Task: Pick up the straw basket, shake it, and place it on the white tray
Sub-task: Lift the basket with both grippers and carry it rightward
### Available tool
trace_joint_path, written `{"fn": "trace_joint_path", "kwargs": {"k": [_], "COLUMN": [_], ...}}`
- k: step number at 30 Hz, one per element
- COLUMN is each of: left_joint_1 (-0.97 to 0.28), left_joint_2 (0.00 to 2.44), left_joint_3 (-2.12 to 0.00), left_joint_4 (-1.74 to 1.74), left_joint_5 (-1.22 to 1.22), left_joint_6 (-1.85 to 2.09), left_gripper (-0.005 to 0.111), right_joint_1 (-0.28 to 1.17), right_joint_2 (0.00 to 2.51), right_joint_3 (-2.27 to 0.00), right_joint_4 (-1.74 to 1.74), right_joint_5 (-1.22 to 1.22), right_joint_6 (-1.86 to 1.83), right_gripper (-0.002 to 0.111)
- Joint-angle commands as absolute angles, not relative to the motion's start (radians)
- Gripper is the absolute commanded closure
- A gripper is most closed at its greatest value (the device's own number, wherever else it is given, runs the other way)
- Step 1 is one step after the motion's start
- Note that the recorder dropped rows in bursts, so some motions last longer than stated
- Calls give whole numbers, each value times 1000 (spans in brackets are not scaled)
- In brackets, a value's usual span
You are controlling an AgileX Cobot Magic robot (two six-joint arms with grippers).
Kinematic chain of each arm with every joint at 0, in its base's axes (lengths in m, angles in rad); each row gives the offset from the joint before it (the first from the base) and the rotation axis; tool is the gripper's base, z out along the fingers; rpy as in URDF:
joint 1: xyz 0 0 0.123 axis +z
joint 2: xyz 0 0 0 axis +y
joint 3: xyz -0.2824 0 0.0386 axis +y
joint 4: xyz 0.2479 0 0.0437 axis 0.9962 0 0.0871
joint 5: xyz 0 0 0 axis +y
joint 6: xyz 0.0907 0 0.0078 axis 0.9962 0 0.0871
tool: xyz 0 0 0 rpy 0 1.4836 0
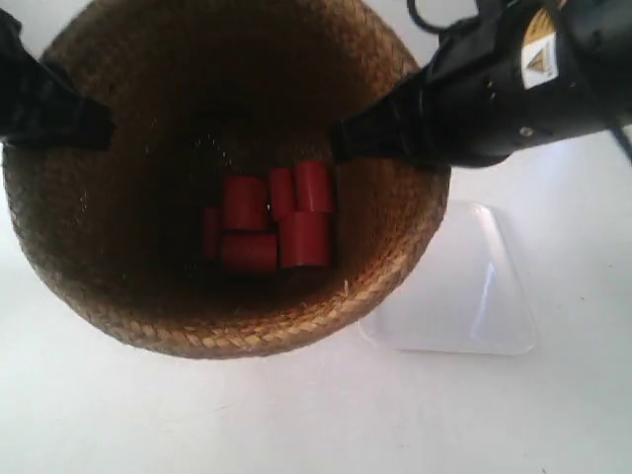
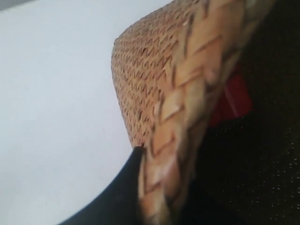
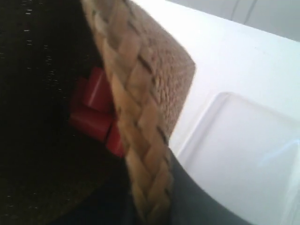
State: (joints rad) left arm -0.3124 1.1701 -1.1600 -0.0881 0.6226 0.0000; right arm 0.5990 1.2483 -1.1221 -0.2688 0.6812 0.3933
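The straw basket (image 1: pixel 237 331) fills the exterior view, raised off the white table and held by both arms. Several red cylinders (image 1: pixel 267 222) lie on its dark bottom. My right gripper (image 1: pixel 341 138), on the arm at the exterior view's right, is shut on the braided rim (image 3: pixel 140 140), with one dark finger (image 3: pixel 197 197) outside the wall. My left gripper (image 1: pixel 94 128) is shut on the opposite rim (image 2: pixel 173 117), its outer finger (image 2: pixel 124 180) against the weave. The white tray (image 1: pixel 474 286) lies on the table, partly hidden under the basket's right edge.
White table surface (image 1: pixel 296 425) surrounds everything. The right wrist view shows the tray (image 3: pixel 243 145) just beyond the basket wall (image 3: pixel 171 70). Red cylinders (image 2: pixel 234 96) show inside the basket in the left wrist view. A black cable (image 1: pixel 425 15) runs in front of the right arm.
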Motion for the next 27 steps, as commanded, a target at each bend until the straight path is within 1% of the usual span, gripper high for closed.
{"fn": "trace_joint_path", "kwargs": {"k": [1, 3, 6, 9, 10, 11, 13, 16, 18, 19, 22, 27], "left_joint_1": [-304, -304, -306, -312, -309, -302, -304, -304, -311, -312, -310, -310], "left_joint_2": [1234, 1218, 1148, 1098, 1114, 1161, 1209, 1189, 1120, 1084, 1142, 1174], "left_joint_3": [-1129, -1131, -1161, -1153, -1143, -1130, -1125, -1157, -1201, -1176, -1068, -1049], "left_joint_4": [-105, -125, -156, -132, -99, -78, -113, -138, -195, -168, -120, -125], "left_joint_5": [667, 630, 651, 566, 586, 655, 677, 662, 655, 592, 602, 587], "left_joint_6": [0, 0, 26, 43, 18, 0, 14, 27, 74, 75, 19, 19], "left_gripper": [107, 107, 107, 107, 107, 107, 107, 107, 107, 107, 107, 107], "right_joint_1": [589, 589, 620, 652, 642, 621, 617, 619, 659, 678, 661, 661], "right_joint_2": [1336, 1324, 1227, 1143, 1155, 1207, 1285, 1267, 1175, 1133, 1225, 1293], "right_joint_3": [-1103, -1110, -1162, -1143, -1123, -1096, -1082, -1110, -1158, -1151, -1077, -1058], "right_joint_4": [-304, -299, -265, -310, -370, -420, -412, -382, -367, -387, -498, -486], "right_joint_5": [715, 670, 675, 569, 580, 672, 730, 666, 630, 557, 662, 630], "right_joint_6": [404, 408, 368, 374, 407, 492, 498, 494, 454, 452, 570, 583], "right_gripper": [108, 108, 108, 108, 108, 108, 108, 108, 108, 108, 108, 108]}}
